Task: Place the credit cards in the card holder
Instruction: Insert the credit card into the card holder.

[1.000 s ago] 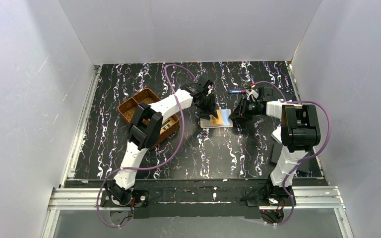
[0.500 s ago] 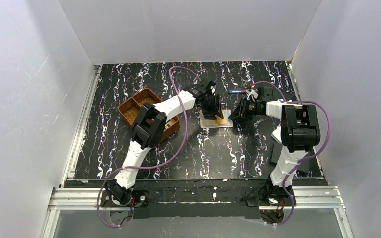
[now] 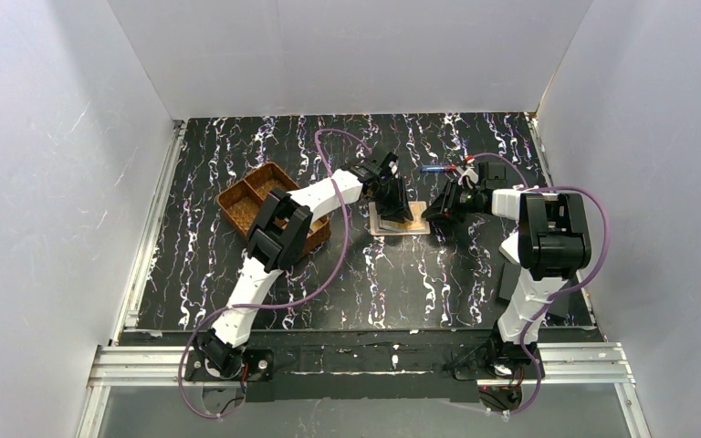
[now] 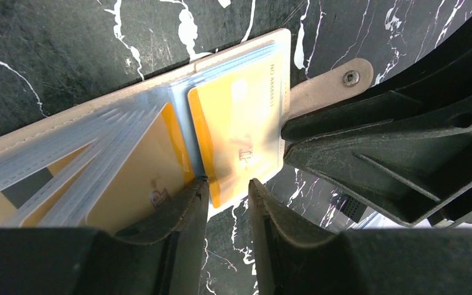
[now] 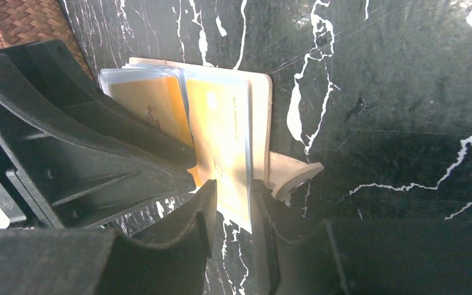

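Well, the card holder [image 3: 413, 225] lies open mid-counter with gold credit cards [image 4: 236, 129] in its clear sleeves [image 4: 129, 117]. The left claw [image 4: 227, 182] at eleven o'clock and the right claw [image 5: 233, 183] at three are both narrowly parted over the sleeves.

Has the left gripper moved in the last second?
Yes: left gripper shifted right, away from the woven tray, farther over the card holder.

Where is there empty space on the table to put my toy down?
The widest bare patch is the near middle of the table, between the two arms. Another lies on the left, between the woven tray and the left wall. It is crowded in the middle, where the left gripper and right gripper meet over the card holder.
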You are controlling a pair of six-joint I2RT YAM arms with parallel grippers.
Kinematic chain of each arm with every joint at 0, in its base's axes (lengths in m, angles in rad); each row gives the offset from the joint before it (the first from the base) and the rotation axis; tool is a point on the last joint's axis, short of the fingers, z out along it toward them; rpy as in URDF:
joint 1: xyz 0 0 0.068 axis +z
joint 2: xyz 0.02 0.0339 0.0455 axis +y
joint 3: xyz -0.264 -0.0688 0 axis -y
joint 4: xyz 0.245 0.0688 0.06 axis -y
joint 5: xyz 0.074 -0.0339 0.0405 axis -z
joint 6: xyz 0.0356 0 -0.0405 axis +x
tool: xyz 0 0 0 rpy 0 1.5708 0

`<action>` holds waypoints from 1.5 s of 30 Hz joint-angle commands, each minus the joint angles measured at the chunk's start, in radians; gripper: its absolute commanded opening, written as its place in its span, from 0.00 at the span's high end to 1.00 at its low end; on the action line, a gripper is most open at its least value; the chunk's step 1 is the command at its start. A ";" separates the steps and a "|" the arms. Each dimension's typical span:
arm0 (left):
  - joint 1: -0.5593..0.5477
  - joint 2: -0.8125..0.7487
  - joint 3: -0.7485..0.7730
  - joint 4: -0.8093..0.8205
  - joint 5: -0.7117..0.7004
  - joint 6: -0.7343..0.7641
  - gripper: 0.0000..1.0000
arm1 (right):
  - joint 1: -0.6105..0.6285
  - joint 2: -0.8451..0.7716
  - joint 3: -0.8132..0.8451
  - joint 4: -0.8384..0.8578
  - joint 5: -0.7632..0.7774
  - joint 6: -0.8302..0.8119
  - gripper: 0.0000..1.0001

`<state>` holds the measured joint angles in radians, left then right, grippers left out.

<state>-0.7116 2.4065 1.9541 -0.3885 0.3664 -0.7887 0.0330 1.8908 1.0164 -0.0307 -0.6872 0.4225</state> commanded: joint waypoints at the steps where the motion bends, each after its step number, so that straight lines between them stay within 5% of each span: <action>1: -0.008 -0.003 -0.026 -0.021 -0.012 0.002 0.72 | -0.007 -0.038 -0.024 0.051 -0.040 0.019 0.67; 13: -0.009 -0.004 -0.053 -0.025 -0.019 -0.002 0.75 | -0.007 -0.032 -0.044 0.093 -0.074 0.040 0.67; 19: -0.009 -0.005 -0.058 -0.031 -0.025 0.000 0.76 | -0.007 -0.081 -0.009 -0.105 0.092 -0.095 0.61; 45: -0.008 0.001 -0.064 -0.007 -0.006 -0.024 0.78 | 0.012 -0.013 -0.024 0.006 -0.060 -0.027 0.69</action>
<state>-0.7090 2.4065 1.9228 -0.3550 0.3748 -0.8234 0.0349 1.8606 0.9703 -0.0570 -0.7074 0.3820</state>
